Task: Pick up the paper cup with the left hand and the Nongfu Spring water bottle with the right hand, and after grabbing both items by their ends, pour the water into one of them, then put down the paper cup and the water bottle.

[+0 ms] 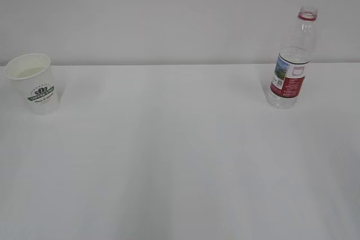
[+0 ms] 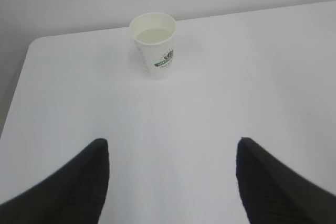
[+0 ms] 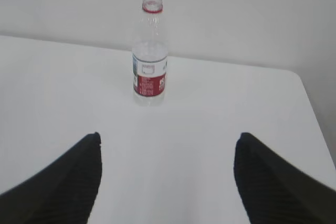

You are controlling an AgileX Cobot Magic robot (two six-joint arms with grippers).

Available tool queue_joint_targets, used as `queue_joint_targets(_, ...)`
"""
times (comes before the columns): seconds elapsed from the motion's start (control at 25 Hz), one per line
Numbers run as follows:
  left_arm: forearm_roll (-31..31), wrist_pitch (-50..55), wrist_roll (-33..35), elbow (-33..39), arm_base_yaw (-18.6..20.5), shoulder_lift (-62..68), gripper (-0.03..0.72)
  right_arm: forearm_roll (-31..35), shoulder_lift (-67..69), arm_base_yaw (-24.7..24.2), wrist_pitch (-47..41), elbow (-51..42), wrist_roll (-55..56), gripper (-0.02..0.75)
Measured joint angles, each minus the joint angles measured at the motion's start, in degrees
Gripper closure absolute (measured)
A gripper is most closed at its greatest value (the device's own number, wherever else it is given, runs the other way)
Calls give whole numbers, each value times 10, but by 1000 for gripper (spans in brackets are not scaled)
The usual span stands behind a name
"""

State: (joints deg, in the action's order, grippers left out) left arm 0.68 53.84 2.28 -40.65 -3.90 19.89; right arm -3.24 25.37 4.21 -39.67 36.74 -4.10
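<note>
The white paper cup [image 1: 35, 83] with a dark green logo stands upright at the far left of the table; the left wrist view shows the paper cup [image 2: 153, 45] well ahead, with a pale pool of water [image 2: 153, 35] inside. My left gripper [image 2: 173, 142] is open, far short of it, nothing between its fingers. The capless Nongfu Spring water bottle [image 1: 292, 60] stands upright at the right; the right wrist view has the bottle [image 3: 150, 51] ahead and slightly left. My right gripper [image 3: 168, 137] is open and empty, well back from it. Neither arm shows in the exterior view.
A white table [image 1: 180, 161] carries both objects, backed by a pale wall. Its left edge and far corner [image 2: 32, 43] show in the left wrist view, its right edge [image 3: 310, 103] in the right wrist view.
</note>
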Motion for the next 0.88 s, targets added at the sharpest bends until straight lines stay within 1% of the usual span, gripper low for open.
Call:
queue_joint_targets(0.16, 1, 48, 0, 0, 0, -43, 139, -7, -43, 0, -79, 0, 0, 148)
queue_joint_targets(0.32, 17, 74, 0, -1, 0, -74, 139, -6, -75, 0, -137, -1, 0, 148)
queue_joint_targets(0.44, 23, 94, 0, 16, 0, -100, 140, -6, -98, 0, -173, -19, 2, 148)
queue_joint_targets(0.6, 24, 105, 0, 48, 0, -145, 140, -2, -144, 0, -199, -64, 18, 148)
queue_joint_targets(0.72, 24, 106, 0, 71, 0, -176, 147, 0, -178, 0, -202, -67, 21, 148)
queue_joint_targets(0.88, 43, 104, 0, 105, 0, -193, 151, -9, -206, 0, -240, -77, 22, 149)
